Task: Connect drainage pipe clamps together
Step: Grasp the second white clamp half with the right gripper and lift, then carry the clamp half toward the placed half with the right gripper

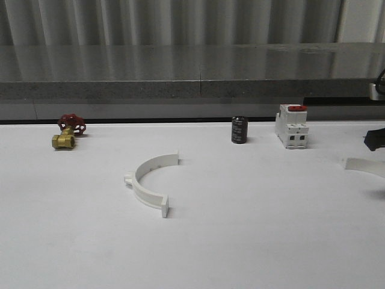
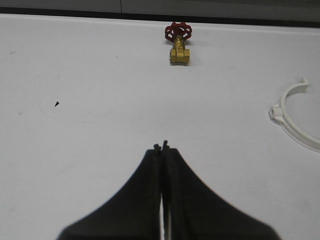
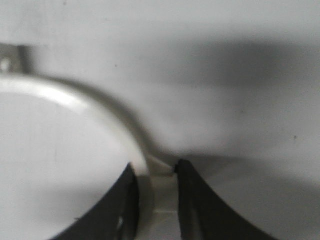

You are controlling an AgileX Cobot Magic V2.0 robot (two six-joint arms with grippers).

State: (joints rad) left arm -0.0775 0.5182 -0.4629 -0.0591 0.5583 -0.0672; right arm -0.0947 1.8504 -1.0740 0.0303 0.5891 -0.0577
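Note:
One white drainage pipe clamp lies flat on the white table, left of centre, its open side facing right. It also shows in the left wrist view as an arc off to the side of my left gripper, which is shut on nothing above bare table. The second clamp half sits at the far right edge of the table. My right gripper is closed on this half-ring's band near one end, a finger pressed against each side. A dark part of that gripper shows just above it.
A brass valve with a red handwheel stands at the back left, seen also ahead of the left gripper. A black cylinder and a white breaker with a red top stand at the back right. A grey ledge runs behind the table.

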